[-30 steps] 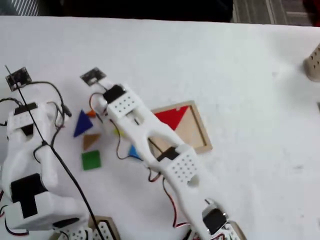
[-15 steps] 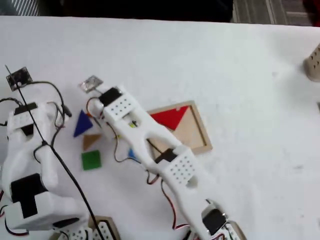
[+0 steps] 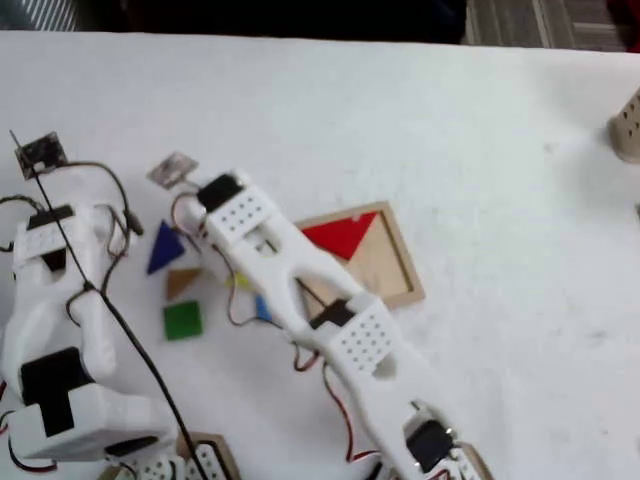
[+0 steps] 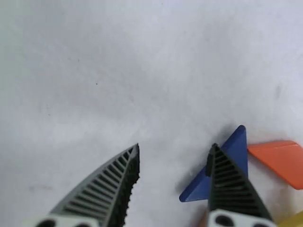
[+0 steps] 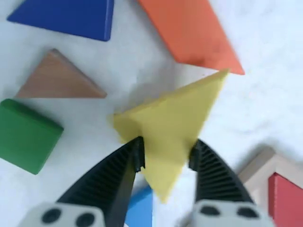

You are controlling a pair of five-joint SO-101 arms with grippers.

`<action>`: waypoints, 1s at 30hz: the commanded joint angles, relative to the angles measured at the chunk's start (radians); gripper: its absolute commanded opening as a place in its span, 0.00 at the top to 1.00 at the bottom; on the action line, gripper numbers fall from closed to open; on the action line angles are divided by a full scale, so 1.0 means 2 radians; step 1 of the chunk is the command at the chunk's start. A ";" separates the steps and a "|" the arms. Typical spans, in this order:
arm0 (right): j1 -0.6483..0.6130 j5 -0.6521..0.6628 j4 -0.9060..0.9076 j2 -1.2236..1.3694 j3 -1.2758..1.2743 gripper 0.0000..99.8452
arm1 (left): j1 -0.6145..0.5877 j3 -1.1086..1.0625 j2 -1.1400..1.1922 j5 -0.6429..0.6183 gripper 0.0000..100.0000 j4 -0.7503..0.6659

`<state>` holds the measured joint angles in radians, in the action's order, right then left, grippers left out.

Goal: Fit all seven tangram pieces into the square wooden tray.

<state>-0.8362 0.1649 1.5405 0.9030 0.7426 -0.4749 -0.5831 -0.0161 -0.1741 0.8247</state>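
Observation:
My right gripper (image 5: 165,153) is shut on a yellow triangle (image 5: 175,118), which casts a shadow on the table beneath it. Around it lie an orange parallelogram (image 5: 191,30), a dark blue triangle (image 5: 71,14), a brown triangle (image 5: 57,78), a green square (image 5: 26,135) and a light blue piece (image 5: 139,210). The square wooden tray (image 3: 400,270) holds a red triangle (image 3: 343,233). The right arm (image 3: 240,215) lies across the tray's left side. My left gripper (image 4: 175,161) is open over bare table, one finger over the dark blue triangle (image 4: 234,146), beside the orange parallelogram (image 4: 279,158).
The left arm (image 3: 55,270) stands at the table's left edge with cables trailing beside it. A pale perforated object (image 3: 627,125) sits at the far right edge. White table stretches behind and right of the tray.
The right arm's wrist has swung slightly left and toward the loose pieces, now covering the orange piece and most of the light blue one. The left arm has stayed put.

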 commanded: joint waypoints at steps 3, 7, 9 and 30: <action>-0.024 0.008 0.003 0.009 -0.001 0.97 | 0.014 0.011 -0.003 0.006 0.76 -0.007; -0.021 -0.002 0.003 0.008 -0.001 0.98 | 0.014 0.011 -0.003 0.006 0.76 -0.008; -0.020 -0.016 0.003 0.002 -0.001 0.98 | 0.014 0.011 -0.003 0.006 0.76 -0.008; -0.079 -0.080 0.019 -0.088 -0.018 0.84 | 0.014 0.011 -0.003 0.006 0.76 -0.009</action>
<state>-0.9467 0.0130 1.5758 0.7741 0.7043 -0.4749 -0.5831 -0.0161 -0.1726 0.8247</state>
